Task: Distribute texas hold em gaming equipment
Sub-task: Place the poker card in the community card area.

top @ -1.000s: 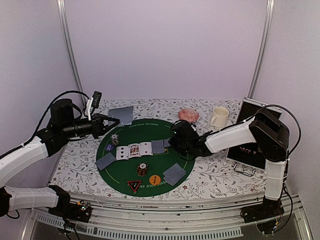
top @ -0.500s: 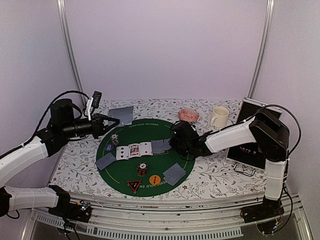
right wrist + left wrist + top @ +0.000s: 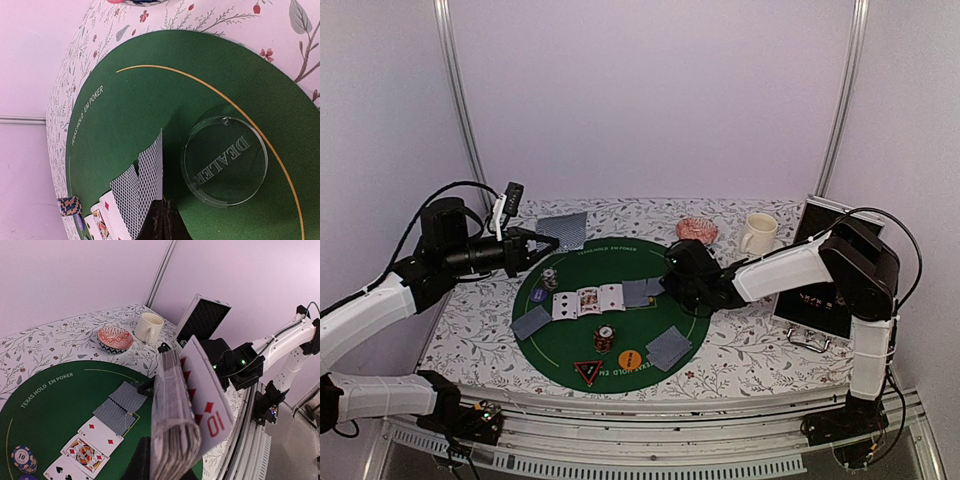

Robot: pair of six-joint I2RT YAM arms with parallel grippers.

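Observation:
On the green poker mat (image 3: 570, 345) a row of cards runs from face-up ones (image 3: 587, 300) to two grey-blue-backed ones (image 3: 638, 292). My right gripper (image 3: 670, 286) hovers low at the row's right end, shut on the edge of the nearest face-down card. The card (image 3: 149, 182) lies to one side of the fingers, and a clear dealer button (image 3: 225, 161) sits on the other side. Back left, my left gripper (image 3: 535, 243) is shut on the deck (image 3: 172, 405), a ten of diamonds facing outward. Chip stacks (image 3: 605, 338) (image 3: 550, 278), an orange button (image 3: 629, 358), a blue button (image 3: 540, 295) and a triangular marker (image 3: 588, 372) rest on the mat.
Face-down card pairs lie at the mat's left (image 3: 532, 322) and its front right (image 3: 668, 347). A pink-patterned bowl (image 3: 697, 231) and a cream mug (image 3: 757, 234) stand at the back. An open black case (image 3: 817, 270) sits at the right.
The right gripper has shifted very slightly beside the face-down cards and its fingers are now closed on the edge of one. The left arm and deck have not moved.

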